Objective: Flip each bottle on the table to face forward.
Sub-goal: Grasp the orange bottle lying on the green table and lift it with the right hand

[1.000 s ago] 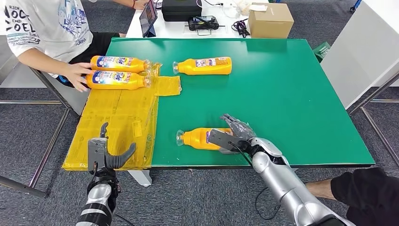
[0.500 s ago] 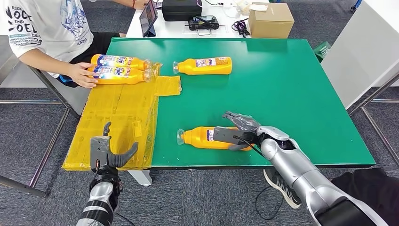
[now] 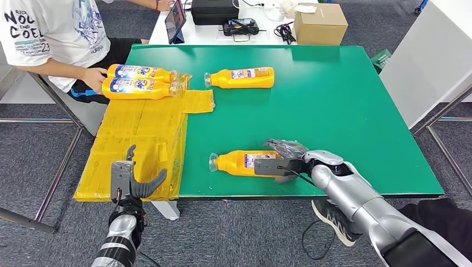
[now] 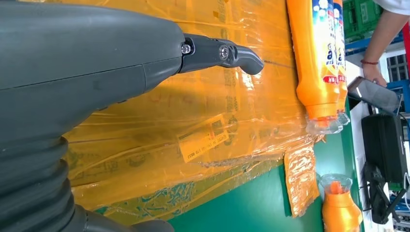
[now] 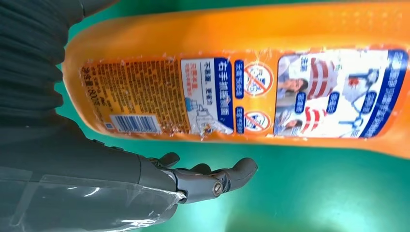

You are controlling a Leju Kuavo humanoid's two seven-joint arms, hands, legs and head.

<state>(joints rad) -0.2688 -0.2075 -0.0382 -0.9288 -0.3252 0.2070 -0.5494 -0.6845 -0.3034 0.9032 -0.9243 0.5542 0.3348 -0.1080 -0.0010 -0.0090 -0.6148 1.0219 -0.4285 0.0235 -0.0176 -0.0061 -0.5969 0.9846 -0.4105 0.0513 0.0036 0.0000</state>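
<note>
Orange plastic meets grey metal at the near edge of the green desk (image 3: pixel 334 111), where the right robot hand (image 3: pixel 284 158) lies against the base end of the near bottle (image 3: pixel 245 163), fingers draped over its far side and thumb along the front. The bottle lies on its side, cap to the robot's left, barcode-and-warnings label (image 5: pixel 241 92) turned up. The fingers have not actually clamped on it; the wrist camera shows green desk between one fingertip (image 5: pixel 241 169) and the bottle wall.

To turn it well, the hand probably needs a full wrap around the body before rolling it about its long axis, keeping it low so the smooth plastic does not slide off the desk's edge.

The left robot hand (image 3: pixel 131 181) hovers spread and empty over the yellow film sheet (image 3: pixel 139 139). A far bottle (image 3: pixel 240 78) lies alone on the green; two more bottles (image 3: pixel 142 81) rest under a person's hand (image 3: pixel 96 78). The near bottle's underside is hidden.
</note>
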